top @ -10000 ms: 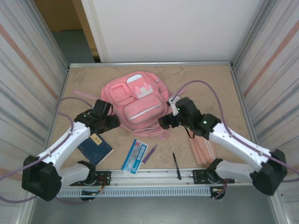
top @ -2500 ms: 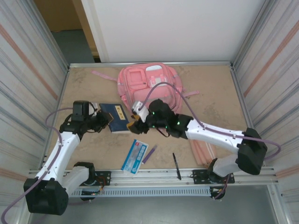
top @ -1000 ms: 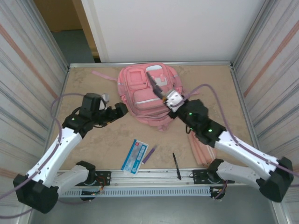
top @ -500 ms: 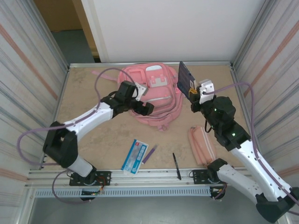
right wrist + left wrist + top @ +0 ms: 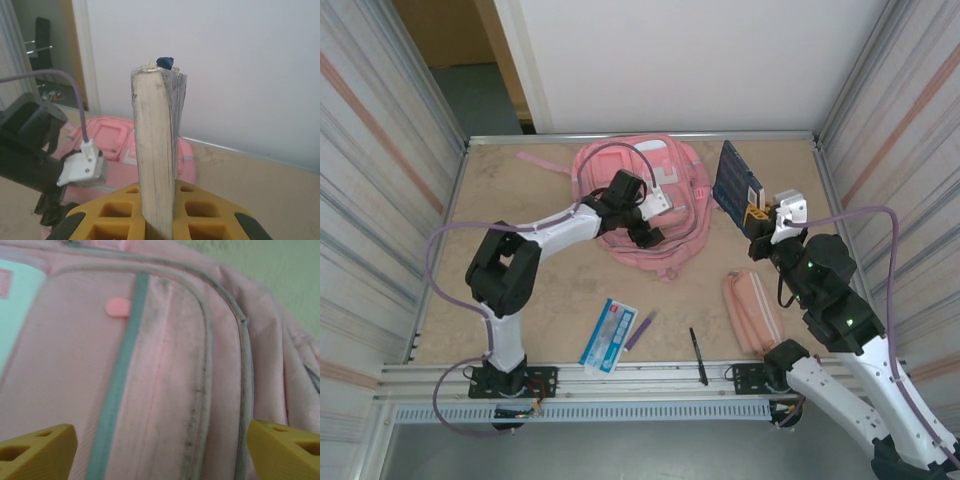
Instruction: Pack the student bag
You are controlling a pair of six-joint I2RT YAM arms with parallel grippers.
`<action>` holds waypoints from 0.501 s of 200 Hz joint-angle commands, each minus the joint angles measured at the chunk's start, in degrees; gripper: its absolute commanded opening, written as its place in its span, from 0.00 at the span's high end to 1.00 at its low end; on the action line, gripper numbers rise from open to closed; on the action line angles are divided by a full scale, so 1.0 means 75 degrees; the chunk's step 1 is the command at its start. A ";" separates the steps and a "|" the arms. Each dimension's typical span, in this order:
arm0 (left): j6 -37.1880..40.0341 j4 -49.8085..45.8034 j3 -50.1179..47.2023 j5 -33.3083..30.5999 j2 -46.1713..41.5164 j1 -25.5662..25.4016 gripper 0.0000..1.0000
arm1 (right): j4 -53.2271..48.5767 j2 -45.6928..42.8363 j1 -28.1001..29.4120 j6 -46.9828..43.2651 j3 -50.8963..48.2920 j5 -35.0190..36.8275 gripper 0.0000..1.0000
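Bag (image 5: 603,165) lies far-centre on the counter (image 5: 540,300), left tool (image 5: 160,447) spread and empty over its pocket (image 5: 165,365), right tool (image 5: 760,215) clenched on a book (image 5: 735,180) upright to its right; best lift the opening wide, then lower the book edge-first

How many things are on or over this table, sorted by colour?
Pink: 2, the student bag and the pencil case.
Blue: 2, the book and the flat packet.
Black: 1, the pen.
Purple: 1, the slim stick.
Total: 6.
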 commanded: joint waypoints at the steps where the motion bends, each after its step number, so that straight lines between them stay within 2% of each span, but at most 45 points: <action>1: 0.0800 0.0224 0.0281 -0.1170 0.0470 -0.0211 0.34 | 0.0111 0.0002 -0.0053 0.0203 0.0010 -0.0190 1.00; 14: 0.0685 0.0367 0.0394 -0.1380 0.0639 -0.0192 0.50 | -0.0020 0.0162 -0.0052 0.0533 0.0156 -0.0344 1.00; 34: 0.0713 0.0685 0.0391 -0.1386 0.0713 -0.0207 0.64 | -0.0146 0.0375 -0.0053 0.0591 0.0346 -0.0719 1.00; 51: 0.0687 0.0608 0.0552 -0.1565 0.0794 -0.0228 0.73 | -0.0208 0.0448 -0.0053 0.0619 0.0388 -0.0803 1.00; 76: 0.0938 0.0525 0.0671 -0.1879 0.0943 -0.0292 0.74 | -0.0230 0.0452 -0.0059 0.0668 0.0327 -0.0887 1.00; 91: 0.1186 0.0280 0.0821 -0.2149 0.1105 -0.0470 0.94 | -0.0247 0.0443 -0.0056 0.0543 0.0246 -0.1013 1.00; 100: 0.1310 0.0428 0.0724 -0.2414 0.1067 -0.0586 0.98 | -0.0258 0.0449 -0.0053 0.0366 0.0201 -0.1138 1.00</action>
